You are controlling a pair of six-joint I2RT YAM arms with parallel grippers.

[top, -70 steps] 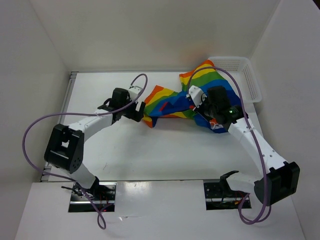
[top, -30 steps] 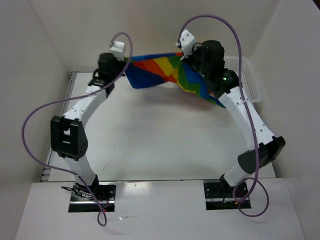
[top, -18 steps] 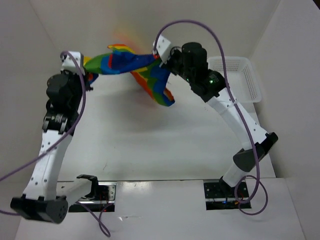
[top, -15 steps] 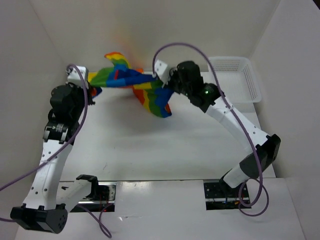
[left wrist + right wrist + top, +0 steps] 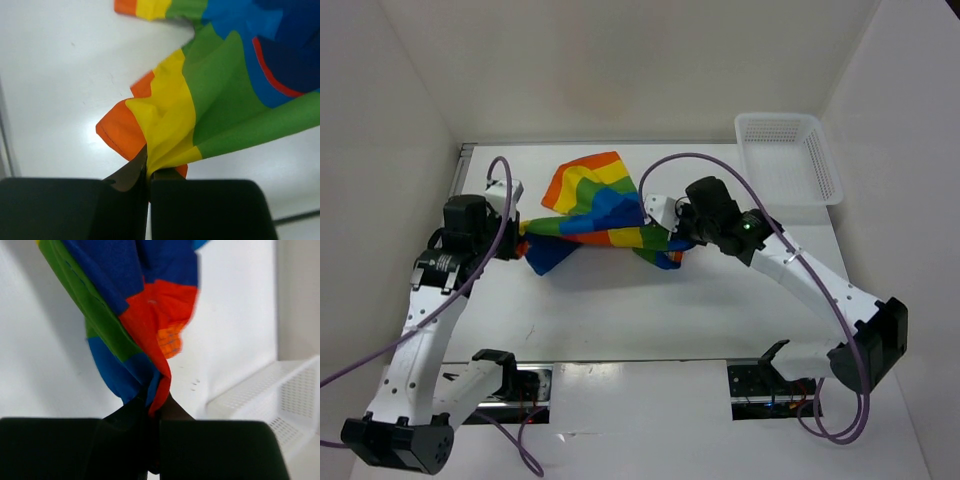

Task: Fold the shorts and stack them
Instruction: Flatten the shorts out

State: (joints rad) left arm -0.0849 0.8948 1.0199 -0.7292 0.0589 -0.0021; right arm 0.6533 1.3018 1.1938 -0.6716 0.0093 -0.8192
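At the near side, a bare strip of the desk [image 5: 640, 310] is being left uncovered, and just beyond it the shorts [image 5: 595, 205] are being stretched between the two claws. The left claw [image 5: 513, 243] is being kept clenched on an orange-and-yellow edge of the cloth, which is being pinched between shut jaws in its wrist view. The right claw [image 5: 672, 228] is likewise clenched on a red-and-blue corner. Half a second ago the garment was being swung high in the air toward the back wall with both arms raised. Now it is being brought down, and its far part is being laid on the desk left of centre, with the rainbow stripes fanned out flat there. The near edge, however, is being drawn into a twisted rope between the claws, and a blue fold is being bunched close to the left claw. From this it is judged that the fling is being finished but the shorts are not yet being presented flat enough for folding, so a further shake or a smoothing pull is probably called for. Whether the waistband or a leg hem is being gripped cannot be told for certain. Farthest off, at the back right corner, the white mesh basket [image 5: 785, 165] is standing well apart from the cloth.
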